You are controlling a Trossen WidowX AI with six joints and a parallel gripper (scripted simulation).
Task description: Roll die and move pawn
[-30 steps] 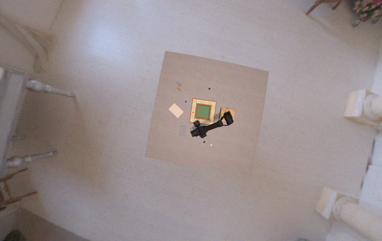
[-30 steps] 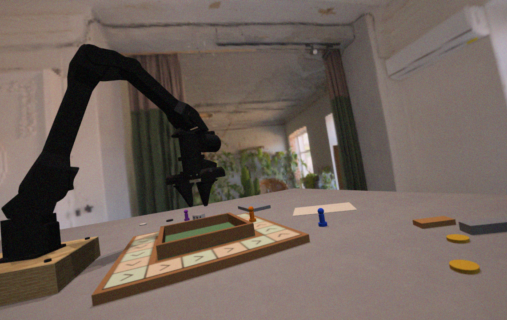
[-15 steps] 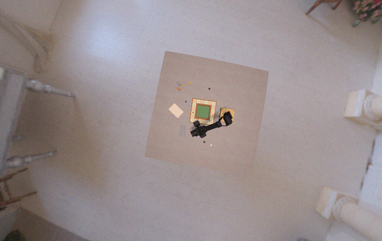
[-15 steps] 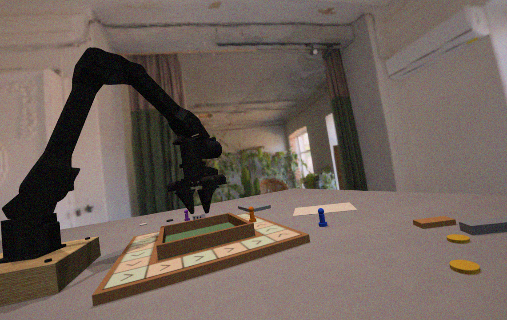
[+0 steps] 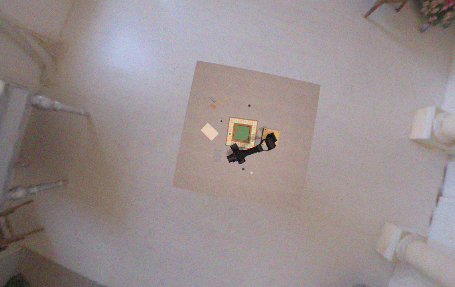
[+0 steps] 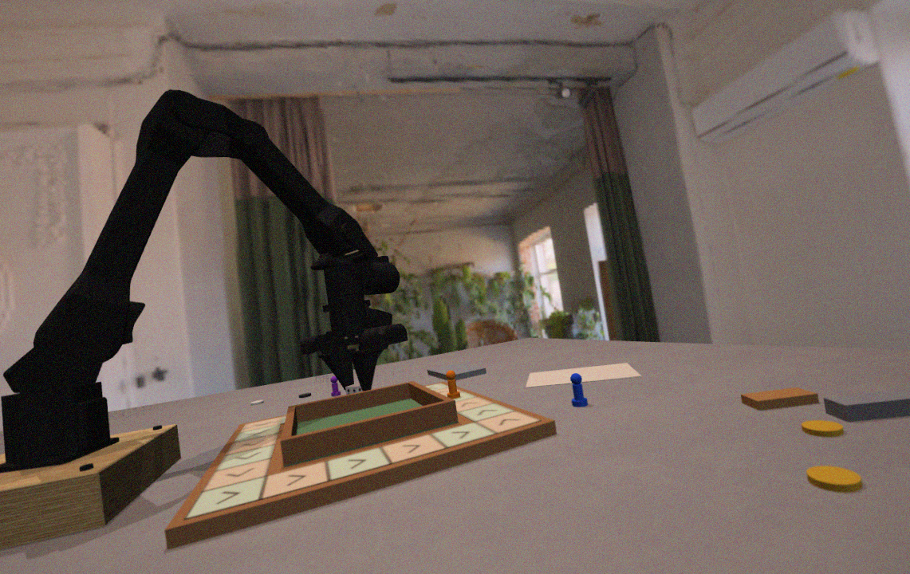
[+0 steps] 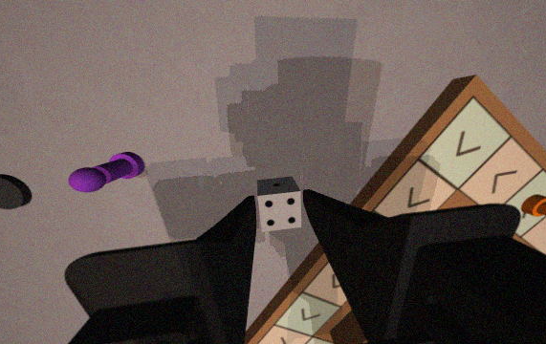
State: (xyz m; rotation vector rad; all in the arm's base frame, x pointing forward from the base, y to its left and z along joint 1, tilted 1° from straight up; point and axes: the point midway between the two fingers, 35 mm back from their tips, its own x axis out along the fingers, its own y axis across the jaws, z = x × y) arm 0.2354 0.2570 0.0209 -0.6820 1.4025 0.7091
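The white die [image 6: 352, 390] [image 7: 279, 210] is on the table beside the board, four pips on top. My gripper [image 6: 356, 387] [image 7: 279, 199] points down with its fingertips on either side of the die. It is partly open, with thin gaps showing beside the die in the wrist view. In the top view the arm hides the die. The board [image 6: 372, 482] [image 7: 466, 136] has arrowed squares around the brown-walled tray [image 6: 372, 437], whose visible green floor holds nothing. The orange pawn [image 5: 230, 133] [image 6: 452, 383] [image 7: 537, 206] stands upright on a board square.
A purple pawn [image 6: 334, 387] [image 7: 107, 173] and a dark disc [image 5: 243, 169] [image 7: 2, 191] are near the die. A white disc [image 5: 251, 172], blue pawn [image 5: 221, 120] [image 6: 577, 391], pale sheet [image 5: 209, 131] and grey plate [image 5: 217, 156] also lie around. Yellow discs [image 6: 833, 478] and small blocks are farther off.
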